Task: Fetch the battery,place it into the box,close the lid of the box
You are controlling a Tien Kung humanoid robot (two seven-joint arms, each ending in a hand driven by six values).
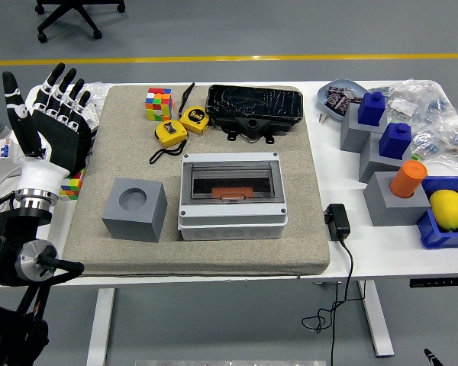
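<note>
The left robot hand (49, 126) is raised at the left edge of the white table (351, 259), palm toward us, all 5 fingers (57, 80) spread wide and holding nothing. Its black arm rises from the lower left corner. The right arm is out of sight.

A beige felt mat (305, 198) covers the middle of the table. On it, near the front, sits the grey plastic junction box (230, 206), its clear hinged lid (230, 183) lying down over the top. Through the lid I can see an orange and black object (232, 192) inside, likely the battery, though I cannot tell for sure. Just left of the box stands a grey cube block with a round hole in its top (135, 209). Behind the box lie 2 yellow tape measures (181, 124), a multicoloured puzzle cube (158, 104) to their left, and a black rectangular tray wrapped in plastic film (254, 107) to their right.

Off the mat on the right, a black power adapter with its cable (336, 221) rests near the table's front edge. Further right stand 3 grey stepped blocks (382, 168) carrying 2 blue pieces (372, 108) and an orange cylinder (408, 178). A yellow lemon (447, 208) sits in a blue bin (435, 229) at the far right, with clear plastic bags (435, 114) behind.
</note>
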